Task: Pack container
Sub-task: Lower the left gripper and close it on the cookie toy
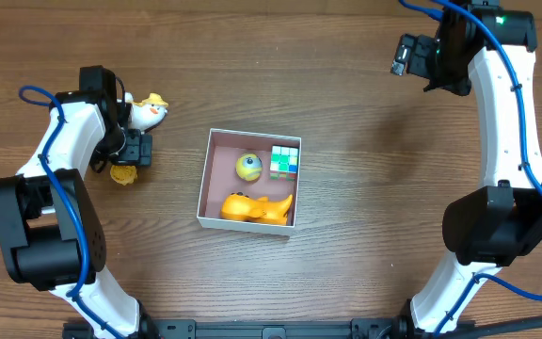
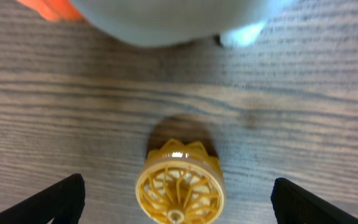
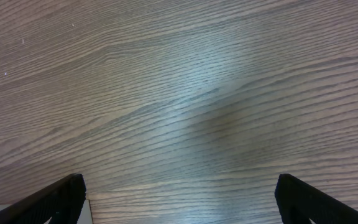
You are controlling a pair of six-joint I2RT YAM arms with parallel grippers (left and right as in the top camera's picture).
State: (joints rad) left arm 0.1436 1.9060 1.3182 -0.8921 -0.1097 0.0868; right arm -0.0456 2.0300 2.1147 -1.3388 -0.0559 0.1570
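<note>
The container (image 1: 213, 179) is a shallow white-walled square box with a pinkish inside, at the table's middle. It holds a yellow ball (image 1: 248, 167), a green and white cube (image 1: 285, 161) and an orange toy (image 1: 257, 207). My left gripper (image 1: 128, 155) is open at the far left, above a small yellow ribbed cup toy (image 1: 123, 174); in the left wrist view that toy (image 2: 180, 185) sits between the spread fingers (image 2: 179, 208). A white duck toy (image 1: 147, 110) lies just beyond it, blurred in the left wrist view (image 2: 160, 22). My right gripper (image 1: 410, 55) is open and empty at the far right, its fingers (image 3: 179, 202) over bare wood.
The table is dark wood grain. A white corner (image 3: 87, 211) shows at the bottom left of the right wrist view. Both arm bases stand at the near edge, left and right.
</note>
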